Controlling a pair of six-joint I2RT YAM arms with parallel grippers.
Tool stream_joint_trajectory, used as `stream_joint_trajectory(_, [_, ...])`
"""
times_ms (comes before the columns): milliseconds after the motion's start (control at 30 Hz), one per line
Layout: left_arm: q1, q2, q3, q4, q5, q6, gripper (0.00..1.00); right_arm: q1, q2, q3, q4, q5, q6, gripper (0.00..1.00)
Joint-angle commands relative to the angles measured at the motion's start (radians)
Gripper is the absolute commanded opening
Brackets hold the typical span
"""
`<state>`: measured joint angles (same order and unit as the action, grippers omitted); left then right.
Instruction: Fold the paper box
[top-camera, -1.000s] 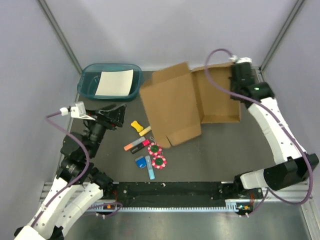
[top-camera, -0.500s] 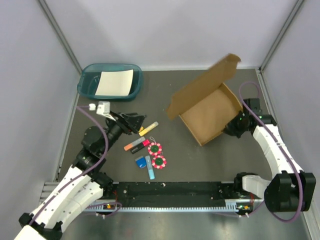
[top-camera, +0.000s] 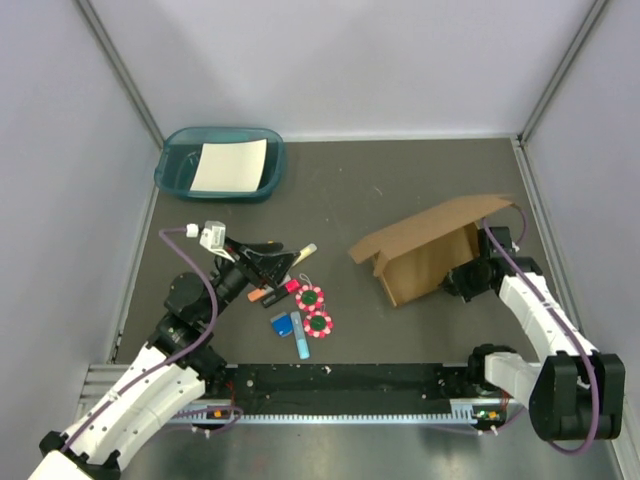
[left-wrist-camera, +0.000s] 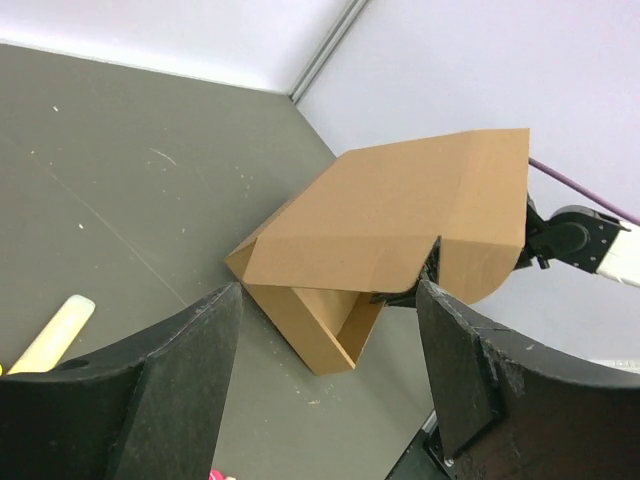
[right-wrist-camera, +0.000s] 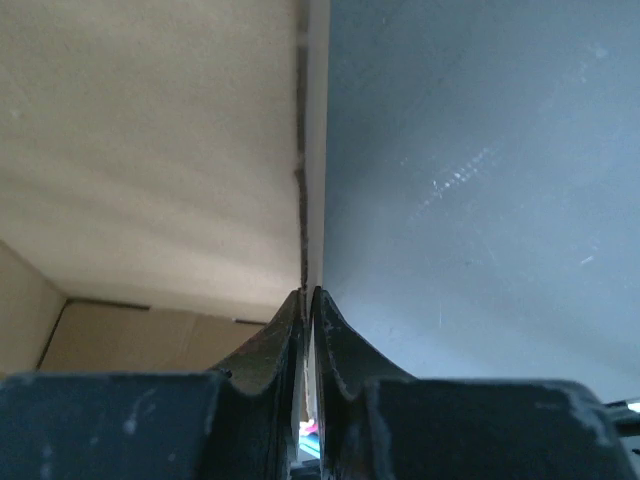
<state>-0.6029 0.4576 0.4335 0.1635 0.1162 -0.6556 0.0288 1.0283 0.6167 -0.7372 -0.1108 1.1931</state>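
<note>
- Two arms in view. The box (top-camera: 430, 245) sits on the right half of the surface (top-camera: 400, 180), near the right wall.
- Box is partly formed: base down on the surface, open side facing the front, top panel slanting over it like a roof.
- Right tool (top-camera: 463, 280) is at the box's right side, low, tucked under the overhanging panel.
- Right wrist view: right tool (right-wrist-camera: 307, 300) is clamped on a thin cardboard edge, so it grips a box (right-wrist-camera: 150, 150) wall. Cardboard is left of the edge, grey surface to the right.
- Left tool (top-camera: 268, 262) is spread wide and holds nothing. It is left of centre, aimed at the box and well apart from it.
- Left wrist view: box (left-wrist-camera: 390, 215) is framed between the two dark fingers (left-wrist-camera: 170, 390), its open side visible under the slanted panel.
- Teal tray (top-camera: 172, 172) is at back left, with a white sheet (top-camera: 229, 165) lying in it.
- Small items lie under and just right of the left tool: cream marker (top-camera: 303, 253), orange marker (top-camera: 262, 296), two pink-green rings (top-camera: 313, 310), blue pieces (top-camera: 291, 325).
</note>
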Motion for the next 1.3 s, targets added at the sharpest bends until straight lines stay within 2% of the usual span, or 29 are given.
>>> stream_joint_trajectory(0, [-0.005,-0.019,-0.018,0.060,0.060,0.022,0.75,0.000,0.041,0.031,0.070,-0.006,0.014,0.10])
stream_joint_trajectory(200, [-0.055,0.012,-0.015,0.145,0.337,0.077,0.74,0.000,0.050,0.012,0.107,-0.003,-0.006,0.12])
stream_joint_trajectory(267, [-0.154,0.045,-0.004,0.159,0.358,0.127,0.74,0.000,0.074,0.006,0.125,-0.012,-0.013,0.12])
stream_joint_trajectory(300, [-0.266,0.053,0.011,0.150,0.320,0.157,0.74,0.000,0.079,0.002,0.131,-0.016,-0.016,0.12])
stream_joint_trajectory(400, [-0.452,0.105,0.033,0.162,0.211,0.270,0.74,0.002,0.084,-0.002,0.140,-0.007,-0.032,0.12])
stream_joint_trajectory(433, [-0.551,0.156,0.039,0.178,0.139,0.296,0.74,0.000,0.084,-0.003,0.144,-0.004,-0.036,0.12])
stream_joint_trajectory(500, [-0.651,0.226,0.077,0.205,0.059,0.358,0.74,0.000,0.085,0.005,0.147,0.006,-0.056,0.12])
stream_joint_trajectory(533, [-0.666,0.321,0.097,0.206,0.012,0.375,0.72,0.002,0.087,0.009,0.145,0.008,-0.064,0.12])
stream_joint_trajectory(633, [-0.669,0.523,0.209,0.192,-0.061,0.392,0.69,0.000,0.090,0.025,0.148,0.017,-0.096,0.13])
stream_joint_trajectory(767, [-0.660,0.731,0.329,0.255,-0.239,0.427,0.70,0.000,0.092,0.020,0.160,0.019,-0.128,0.13])
stream_joint_trajectory(933, [-0.535,1.002,0.528,0.237,-0.138,0.375,0.70,0.002,0.102,0.011,0.190,-0.001,-0.156,0.13])
stream_joint_trajectory(1067, [-0.430,1.110,0.609,0.255,-0.162,0.268,0.70,0.002,0.111,0.000,0.214,-0.036,-0.179,0.13])
stream_joint_trajectory(1267, [-0.285,1.231,0.786,0.179,-0.135,0.241,0.72,0.011,0.110,-0.018,0.242,-0.072,-0.204,0.13])
